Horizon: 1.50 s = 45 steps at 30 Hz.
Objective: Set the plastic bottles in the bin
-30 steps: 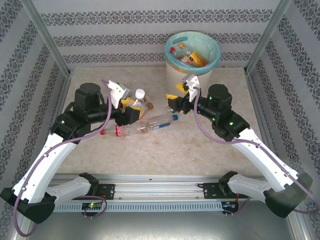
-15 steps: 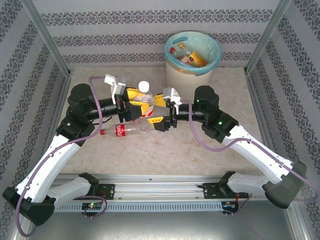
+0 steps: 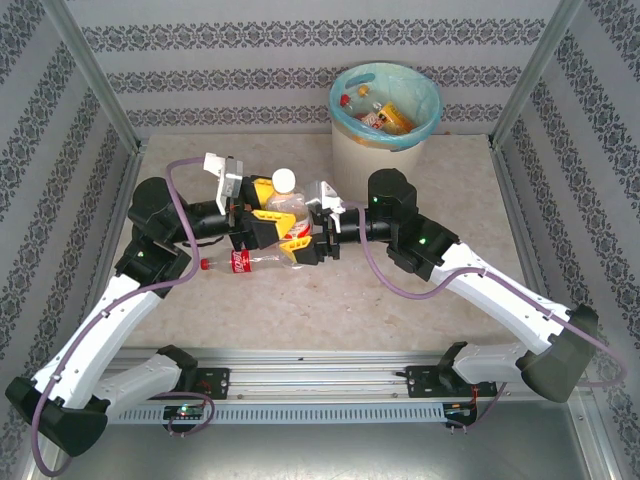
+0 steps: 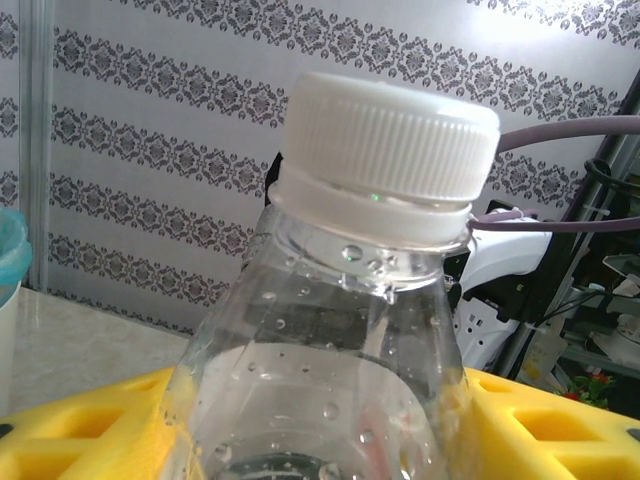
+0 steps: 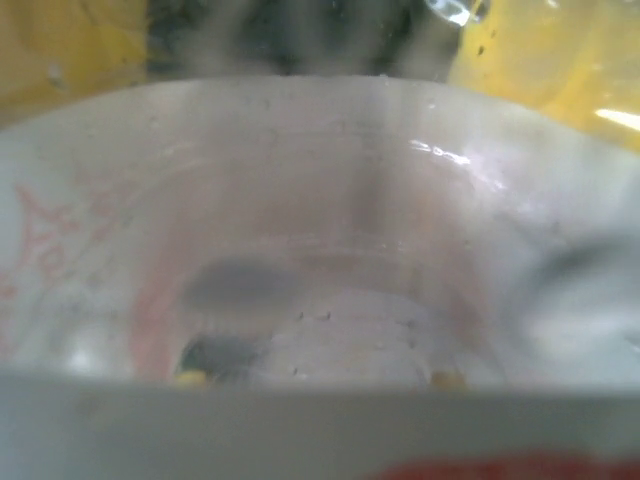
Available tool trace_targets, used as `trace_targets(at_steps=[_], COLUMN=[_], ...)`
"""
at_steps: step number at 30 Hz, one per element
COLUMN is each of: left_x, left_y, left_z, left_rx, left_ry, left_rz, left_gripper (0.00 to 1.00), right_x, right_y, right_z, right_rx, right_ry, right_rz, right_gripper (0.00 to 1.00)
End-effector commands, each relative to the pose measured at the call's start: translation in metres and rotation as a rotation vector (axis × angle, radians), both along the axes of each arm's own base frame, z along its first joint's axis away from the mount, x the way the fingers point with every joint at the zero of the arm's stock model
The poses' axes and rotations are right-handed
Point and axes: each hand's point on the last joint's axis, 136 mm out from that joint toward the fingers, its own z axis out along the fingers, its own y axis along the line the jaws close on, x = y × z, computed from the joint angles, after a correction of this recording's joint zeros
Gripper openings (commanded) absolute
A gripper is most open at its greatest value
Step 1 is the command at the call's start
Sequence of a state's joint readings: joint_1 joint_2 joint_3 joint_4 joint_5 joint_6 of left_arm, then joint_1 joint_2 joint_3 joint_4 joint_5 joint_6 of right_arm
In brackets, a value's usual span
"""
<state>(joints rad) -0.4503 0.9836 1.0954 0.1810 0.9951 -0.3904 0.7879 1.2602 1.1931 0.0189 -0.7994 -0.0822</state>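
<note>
The left end effector (image 3: 274, 206) grips a white-capped bottle (image 3: 288, 200) upright, near the bin (image 3: 350, 155) but not over it, and the right end effector (image 3: 308, 233) sits just beside it, its grip too blurry to tell, so next the bottle must go above the bin and drop.
</note>
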Motion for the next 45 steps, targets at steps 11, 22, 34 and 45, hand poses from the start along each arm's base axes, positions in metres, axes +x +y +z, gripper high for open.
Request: trace_targets(at_steps=[11, 22, 34, 45], left_x=[0.023, 0.049, 0.05, 0.053], left_y=[0.053, 0.066, 0.074, 0.074], left_z=[0.022, -0.017, -0.039, -0.055], left_rx=[-0.079, 0.023, 0.121, 0.185], left_ry=[-0.191, -0.103, -0.1, -0.111], left_rz=[0.467, 0.614, 0.661, 0.67], left_gripper=[0.97, 0.97, 0.97, 0.98], right_x=[0.04, 0.21, 0.381, 0.399], right_y=[-0.031, -0.132, -0.224, -0.245], right_z=[0.023, 0.097, 0.054, 0.02], right_rx=[0.021, -0.007, -0.135, -0.192], right_ry=[-0.081, -0.288, -0.233, -0.153], right_rz=[-0.242, -0.988, -1.346, -1.422], right_gripper=[0.53, 0.52, 0.53, 0.7])
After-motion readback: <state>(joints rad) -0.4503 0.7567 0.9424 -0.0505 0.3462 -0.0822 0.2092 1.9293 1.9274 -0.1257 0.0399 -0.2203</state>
